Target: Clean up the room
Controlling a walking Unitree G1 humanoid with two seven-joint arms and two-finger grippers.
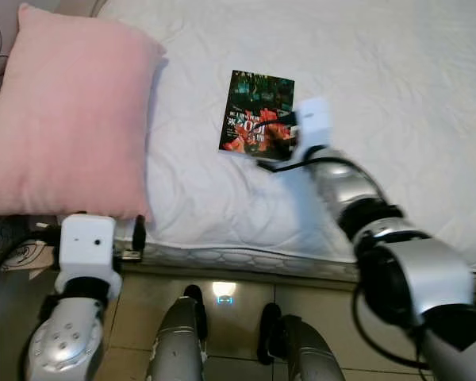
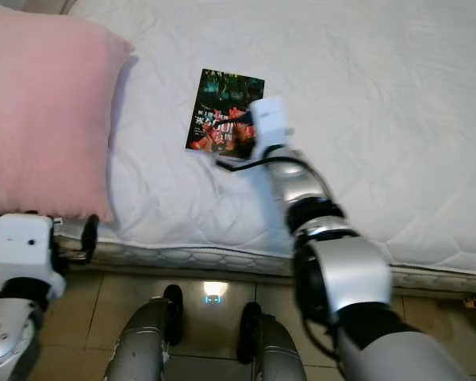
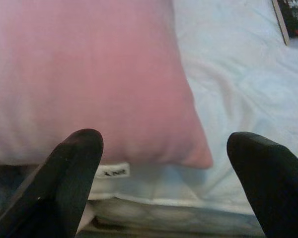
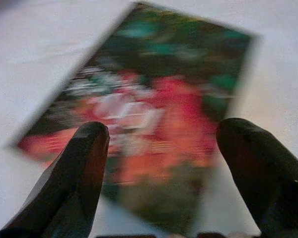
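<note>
A book (image 1: 256, 113) lies flat on the bed (image 1: 397, 95), near its middle. A pillow (image 1: 67, 115) rests on the bed to the book's left, well apart from it, reaching the near edge. The right tool (image 4: 159, 148) is over the book's near right part. The left tool (image 3: 164, 168) sits before the pillow's near corner, above the floor (image 1: 230, 309) in front of the bed.

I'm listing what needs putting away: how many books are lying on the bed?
1. The book lies flat on the white bed, right of the pink pillow, under the open right gripper.
</note>
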